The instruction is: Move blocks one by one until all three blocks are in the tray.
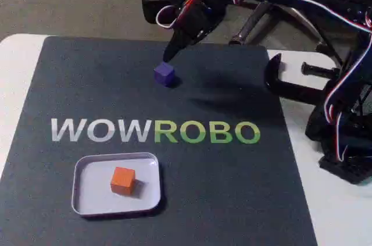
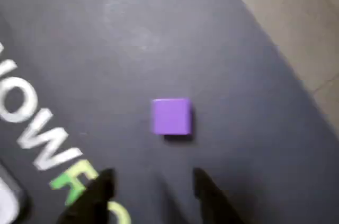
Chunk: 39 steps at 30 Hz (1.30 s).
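Currently the gripper [image 2: 151, 192] hangs over the mat's [image 1: 232, 188] far edge with its jaws spread and nothing between them, the purple block [image 1: 164, 74] sitting on the mat just past the tips, well apart from the tray [image 1: 87, 199] near the mat's front-left corner. Orange block [image 1: 122, 179] already lies flat mid-tray, so I'd judge one done and purple next; I see no third block. In the wrist view the purple block [image 2: 171, 116] is roughly centred ahead of both fingers [image 2: 100, 189], which looks like a line-up for a straight drop-and-close, though nothing touches it yet.
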Each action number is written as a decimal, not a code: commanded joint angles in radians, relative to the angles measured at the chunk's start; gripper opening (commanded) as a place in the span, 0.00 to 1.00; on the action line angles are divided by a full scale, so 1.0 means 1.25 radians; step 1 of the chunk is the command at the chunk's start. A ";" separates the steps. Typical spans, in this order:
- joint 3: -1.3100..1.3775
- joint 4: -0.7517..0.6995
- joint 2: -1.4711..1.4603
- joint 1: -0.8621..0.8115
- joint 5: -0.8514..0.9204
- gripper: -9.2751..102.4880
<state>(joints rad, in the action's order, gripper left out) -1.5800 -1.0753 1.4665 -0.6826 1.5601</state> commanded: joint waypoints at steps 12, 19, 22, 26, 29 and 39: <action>-0.018 0.016 -0.058 0.055 0.005 0.26; -0.004 0.077 -0.071 0.016 -0.044 0.28; 0.013 0.080 -0.064 -0.002 -0.054 0.29; 0.042 0.071 -0.064 -0.023 -0.056 0.29; 0.039 0.072 -0.075 -0.020 -0.053 0.30; 0.075 0.080 -0.134 0.050 -0.096 0.30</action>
<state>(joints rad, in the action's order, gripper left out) -1.5432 -0.9833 1.2993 -0.6351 1.4557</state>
